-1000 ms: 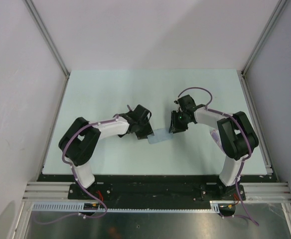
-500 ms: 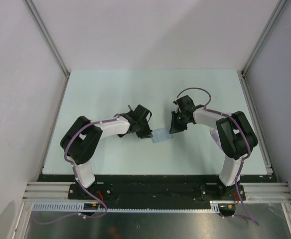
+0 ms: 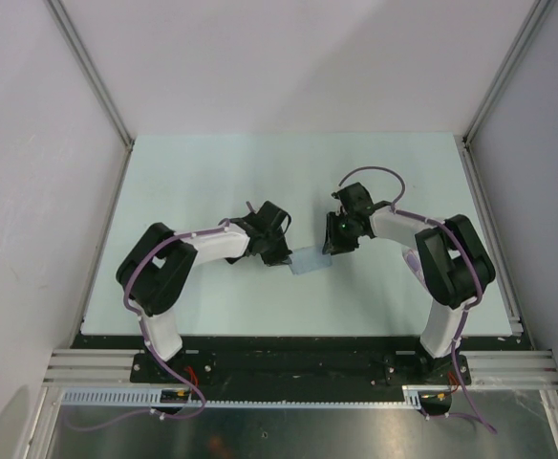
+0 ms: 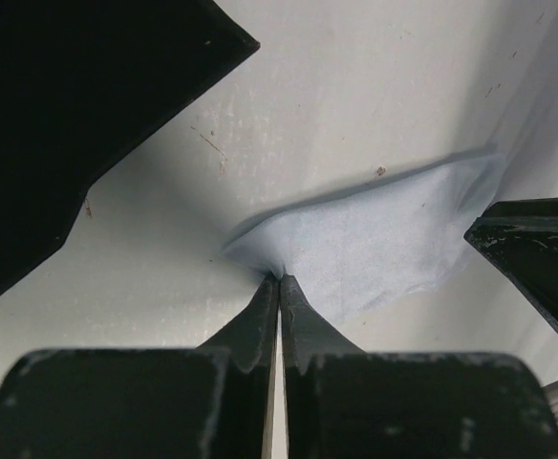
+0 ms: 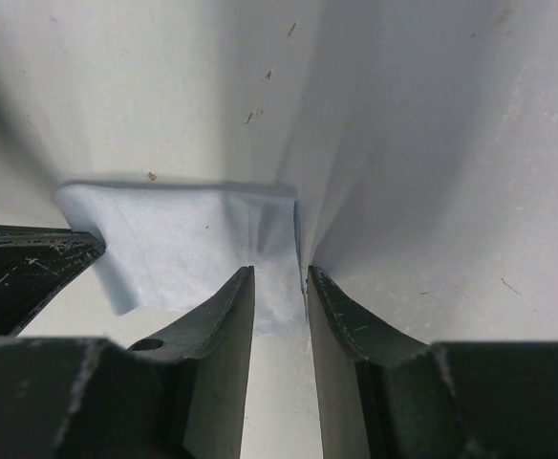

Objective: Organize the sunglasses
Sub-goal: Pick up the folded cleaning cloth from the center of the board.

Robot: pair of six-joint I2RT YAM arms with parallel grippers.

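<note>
The light blue cloth (image 3: 308, 262) lies on the table between my two grippers. My left gripper (image 3: 283, 256) is shut on the cloth's left corner, which bunches at the fingertips in the left wrist view (image 4: 279, 279); the cloth (image 4: 375, 239) spreads beyond them. My right gripper (image 3: 332, 251) is at the cloth's right edge. In the right wrist view its jaws (image 5: 279, 275) stand a little apart, with the cloth (image 5: 174, 239) and its raised edge between them. The sunglasses do not show clearly; a faint pale purple shape (image 3: 412, 264) lies by the right arm's elbow.
A large black shape (image 4: 78, 115) fills the upper left of the left wrist view; I cannot tell what it is. The right gripper's finger (image 4: 537, 258) shows at that view's right. White walls and metal rails border the pale table (image 3: 203, 172).
The right gripper has shifted slightly at the cloth's right edge. The left gripper has closed on the cloth's corner.
</note>
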